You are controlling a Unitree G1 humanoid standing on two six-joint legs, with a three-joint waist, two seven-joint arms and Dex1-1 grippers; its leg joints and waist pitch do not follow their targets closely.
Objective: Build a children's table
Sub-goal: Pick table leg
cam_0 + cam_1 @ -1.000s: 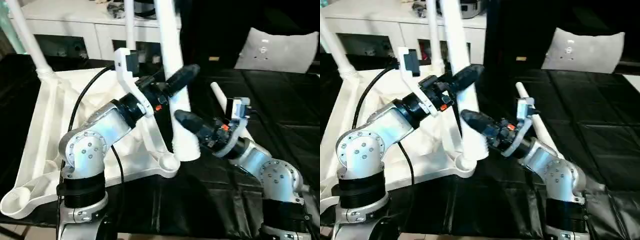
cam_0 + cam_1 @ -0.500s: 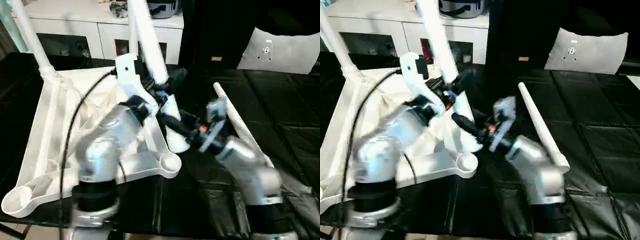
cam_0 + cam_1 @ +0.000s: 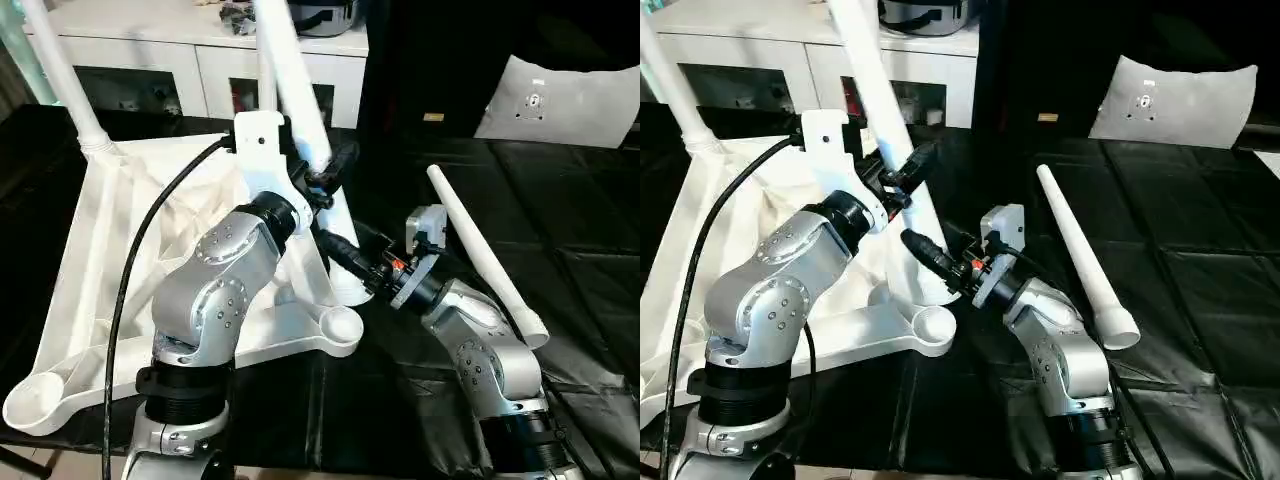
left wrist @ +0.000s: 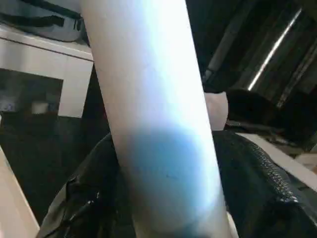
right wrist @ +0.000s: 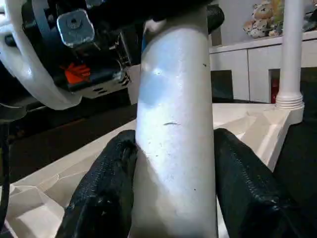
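Observation:
The children's table top (image 3: pixel 110 250) lies upside down, ribs up, on the left of the black table. One leg (image 3: pixel 60 75) stands in its far left corner socket, and a second (image 3: pixel 263 75) stands at the back. A third leg (image 3: pixel 290 70) leans, top toward the left, with its thick end low beside the near right corner socket (image 3: pixel 340 325). My left gripper (image 3: pixel 325 178) is shut on this leg partway up, its fingers (image 4: pixel 94 193) pressed to both sides. My right gripper (image 3: pixel 342 252) is shut on it lower down, with fingers (image 5: pixel 106 188) hugging it. A fourth leg (image 3: pixel 485 250) lies loose at the right.
A white cabinet (image 3: pixel 200 50) with shelves runs along the back, with a pot (image 3: pixel 330 15) on top. A pale cushion (image 3: pixel 570 100) stands at the back right. A black cable (image 3: pixel 150 250) loops from my left arm over the table top. Black padded surface (image 3: pixel 580 300) stretches to the right.
The held leg has tipped from near upright to leaning left, and its foot moved closer to the table top. My left fingers have closed in on it. The right grip is unchanged.

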